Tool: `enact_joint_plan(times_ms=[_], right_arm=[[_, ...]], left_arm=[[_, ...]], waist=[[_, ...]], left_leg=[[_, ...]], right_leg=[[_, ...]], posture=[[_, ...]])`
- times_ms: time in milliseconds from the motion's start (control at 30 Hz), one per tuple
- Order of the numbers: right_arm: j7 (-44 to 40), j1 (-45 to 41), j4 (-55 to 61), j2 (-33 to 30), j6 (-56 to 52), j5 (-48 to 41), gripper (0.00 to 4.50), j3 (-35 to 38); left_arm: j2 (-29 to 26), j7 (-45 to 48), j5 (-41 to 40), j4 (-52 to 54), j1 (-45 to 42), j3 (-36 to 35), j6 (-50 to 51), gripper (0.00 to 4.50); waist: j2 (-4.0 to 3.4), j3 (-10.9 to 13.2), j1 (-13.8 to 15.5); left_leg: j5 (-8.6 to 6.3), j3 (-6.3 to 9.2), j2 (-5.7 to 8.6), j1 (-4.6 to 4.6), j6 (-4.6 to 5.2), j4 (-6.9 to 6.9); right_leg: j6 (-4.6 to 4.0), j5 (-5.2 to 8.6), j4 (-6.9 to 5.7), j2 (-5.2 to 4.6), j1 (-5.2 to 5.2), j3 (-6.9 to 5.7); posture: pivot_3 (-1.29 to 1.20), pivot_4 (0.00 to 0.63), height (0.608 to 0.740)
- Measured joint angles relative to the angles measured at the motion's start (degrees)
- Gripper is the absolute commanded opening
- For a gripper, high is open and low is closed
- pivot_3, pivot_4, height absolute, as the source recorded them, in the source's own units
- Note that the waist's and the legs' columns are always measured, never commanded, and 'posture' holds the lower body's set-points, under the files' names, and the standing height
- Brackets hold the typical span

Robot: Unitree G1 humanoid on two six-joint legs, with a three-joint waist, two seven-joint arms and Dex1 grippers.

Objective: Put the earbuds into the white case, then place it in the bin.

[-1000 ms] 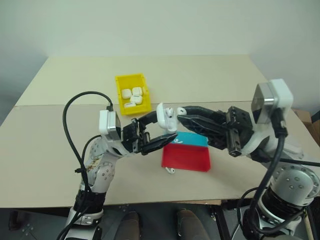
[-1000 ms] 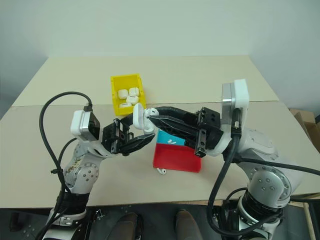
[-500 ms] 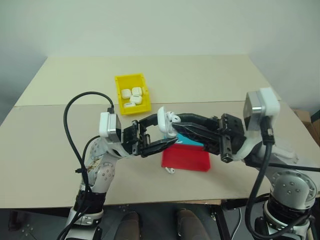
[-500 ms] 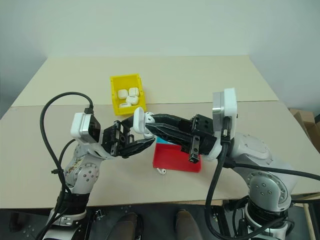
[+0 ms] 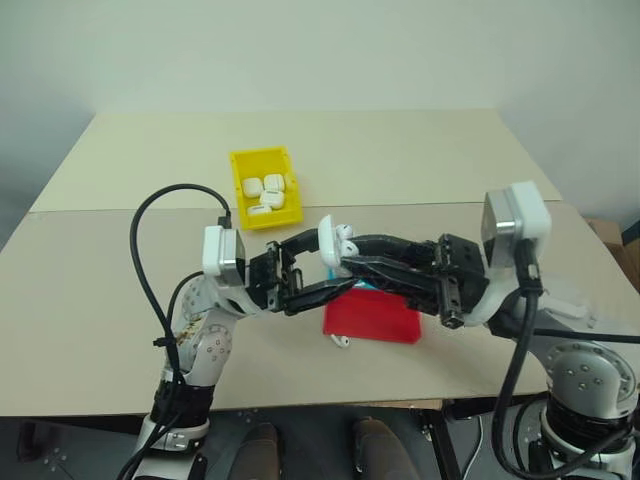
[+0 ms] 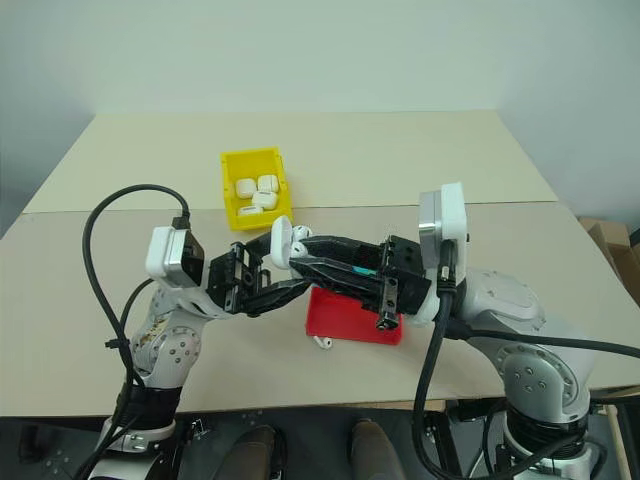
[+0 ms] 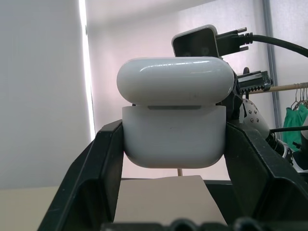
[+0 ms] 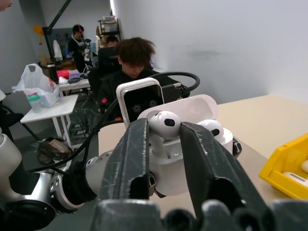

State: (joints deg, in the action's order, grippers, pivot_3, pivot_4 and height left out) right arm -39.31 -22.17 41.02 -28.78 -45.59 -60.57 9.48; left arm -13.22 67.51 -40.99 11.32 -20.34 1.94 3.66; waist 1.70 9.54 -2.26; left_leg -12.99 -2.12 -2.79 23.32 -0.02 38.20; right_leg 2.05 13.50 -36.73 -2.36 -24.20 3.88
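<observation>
The white case (image 7: 173, 139) hangs above the table with its lid open, and my left gripper (image 5: 333, 260) is shut on its body. My right gripper (image 8: 164, 126) reaches in from the right and meets it over the tray. Its fingers (image 8: 137, 149) press either side of an earbud (image 8: 164, 121) whose stem stands in the case's opening. A second earbud (image 8: 211, 127) sits in the case beside it. Another earbud (image 5: 342, 341) lies on the table by the tray's front left corner. The yellow bin (image 5: 240, 160) stands behind the grippers, towards the left.
Several white cases (image 5: 265, 190) lie in the bin. A flat red-and-blue tray (image 5: 375, 320) lies on the table under the grippers. A seam crosses the tabletop (image 5: 100, 210). People sit at desks (image 8: 134, 53) behind the table in the right wrist view.
The right arm has drawn in towards the left one, and its earbud has come down from beside the lid into the case's opening. The left gripper and the case have stayed put.
</observation>
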Motion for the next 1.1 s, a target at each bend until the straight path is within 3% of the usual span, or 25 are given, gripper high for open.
enact_joint_plan(times_ms=[67, 267, 500, 600, 833, 1100], right_arm=[[0.14, 0.06, 0.01, -0.56, 0.15, -0.12, 2.93, -0.21], [0.55, 1.12, -0.01, -2.30, 1.63, 0.78, 2.93, -0.24], [-2.22, 0.72, -3.64, -11.90, 2.03, -0.27, 2.93, 5.36], [-3.37, -7.24, -7.00, -17.26, 0.89, -0.32, 2.38, 4.61], [-6.30, -19.85, -8.51, -21.95, -2.59, 4.42, 0.03, -6.81], [-8.80, -22.43, -7.04, -22.00, -1.00, 16.47, 0.03, -17.85]], left_arm=[[0.04, -0.40, 0.17, -0.08, 0.00, -0.19, 0.00, 2.81], [0.05, -0.37, 0.34, -0.09, 0.06, -0.49, -0.01, 2.81], [-2.82, 1.47, 6.32, -4.85, -0.19, 0.84, -2.56, 2.81], [-3.59, 1.34, 11.10, -8.03, -2.16, 3.09, -3.89, 2.81], [-2.93, -0.35, 18.68, -11.47, -5.42, 6.79, -8.26, 2.81], [-3.10, -1.63, 19.44, -11.50, -5.91, 7.06, -9.45, 2.81]], waist=[[0.00, 0.00, 0.01], [0.00, 0.00, 0.12], [0.02, 0.02, 0.29], [0.01, 0.03, 0.11], [0.01, 0.03, 0.18], [0.00, 0.03, 1.20]], left_leg=[[0.00, 0.00, 0.00, 0.00, 0.00, 0.00], [0.00, 0.00, 0.00, 0.02, 0.00, 0.00], [0.00, -0.06, 0.03, -0.02, 0.01, 0.01], [0.03, -0.07, 0.02, 0.00, 0.05, 0.00], [0.01, -0.07, 0.00, 0.17, 0.08, -0.16], [-0.03, -0.09, 0.00, 0.44, 0.15, -0.16]], right_leg=[[0.01, 0.00, 0.00, 0.00, 0.00, 0.00], [0.02, 0.01, 0.03, 0.00, 0.00, 0.00], [0.03, 0.00, 0.07, -0.02, 0.01, 0.05], [0.02, 0.01, 0.06, -0.01, -0.03, 0.06], [-0.29, -0.17, 0.33, -0.02, -0.11, 0.04], [-0.21, -0.24, 0.61, -0.10, -0.21, -0.02]], posture=[[0.00, 0.150, 0.740], [0.00, 0.150, 0.740], [0.00, 0.150, 0.740], [0.00, 0.150, 0.740], [0.00, 0.150, 0.740], [0.00, 0.150, 0.740]])
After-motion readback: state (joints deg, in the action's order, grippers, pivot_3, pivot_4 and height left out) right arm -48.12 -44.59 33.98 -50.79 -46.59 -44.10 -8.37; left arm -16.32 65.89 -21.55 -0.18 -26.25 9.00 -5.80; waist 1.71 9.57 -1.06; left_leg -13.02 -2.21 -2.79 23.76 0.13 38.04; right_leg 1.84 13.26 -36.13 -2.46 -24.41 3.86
